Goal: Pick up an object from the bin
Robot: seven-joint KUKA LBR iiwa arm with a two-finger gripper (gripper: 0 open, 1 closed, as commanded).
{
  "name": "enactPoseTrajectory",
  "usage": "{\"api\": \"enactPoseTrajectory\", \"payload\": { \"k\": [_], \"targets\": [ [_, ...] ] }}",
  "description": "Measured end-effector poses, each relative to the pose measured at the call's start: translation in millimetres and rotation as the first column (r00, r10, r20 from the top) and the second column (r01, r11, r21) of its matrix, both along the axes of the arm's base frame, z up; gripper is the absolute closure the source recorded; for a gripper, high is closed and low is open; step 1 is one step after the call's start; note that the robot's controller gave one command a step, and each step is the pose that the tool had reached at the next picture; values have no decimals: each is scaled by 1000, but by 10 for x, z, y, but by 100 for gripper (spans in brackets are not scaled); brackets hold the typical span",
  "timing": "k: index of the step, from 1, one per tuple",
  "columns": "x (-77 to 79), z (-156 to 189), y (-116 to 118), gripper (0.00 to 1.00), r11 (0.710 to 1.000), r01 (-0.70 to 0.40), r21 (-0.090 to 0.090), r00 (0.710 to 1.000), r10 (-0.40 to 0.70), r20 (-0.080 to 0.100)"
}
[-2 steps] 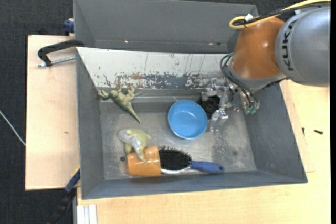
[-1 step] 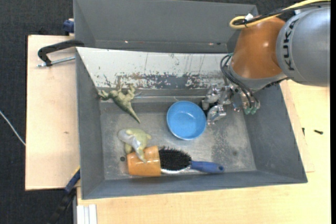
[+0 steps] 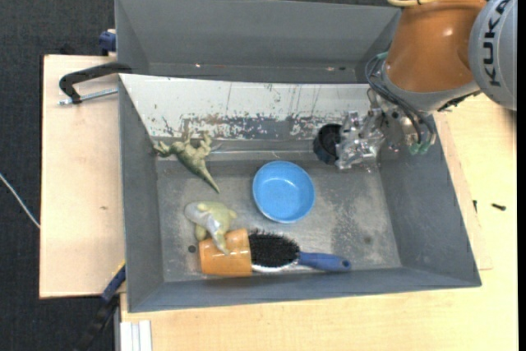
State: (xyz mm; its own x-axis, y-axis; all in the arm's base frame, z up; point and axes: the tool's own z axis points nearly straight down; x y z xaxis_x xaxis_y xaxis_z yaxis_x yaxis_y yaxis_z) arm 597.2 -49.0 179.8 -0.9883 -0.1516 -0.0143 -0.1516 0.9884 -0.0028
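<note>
matt grey metal bin (image 3: 411,201) — glossy plastic bowl (image 3: 283,191)

In the bin (image 3: 246,37) I count six things, one of each kind: one green toy dinosaur (image 3: 193,154), one blue bowl (image 3: 283,191), one black hairbrush (image 3: 278,252) with a blue handle, one orange cup (image 3: 226,260), one pale yellowish thing (image 3: 210,218) of unclear kind, and one small black round thing (image 3: 326,142)
</note>
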Motion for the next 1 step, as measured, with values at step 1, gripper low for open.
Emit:
{"api": "enactPoseTrajectory", "payload": {
  "k": [1],
  "targets": [
    [27, 718, -46, 100, 1000, -29, -1, 1000, 29, 1]
  ]
}}
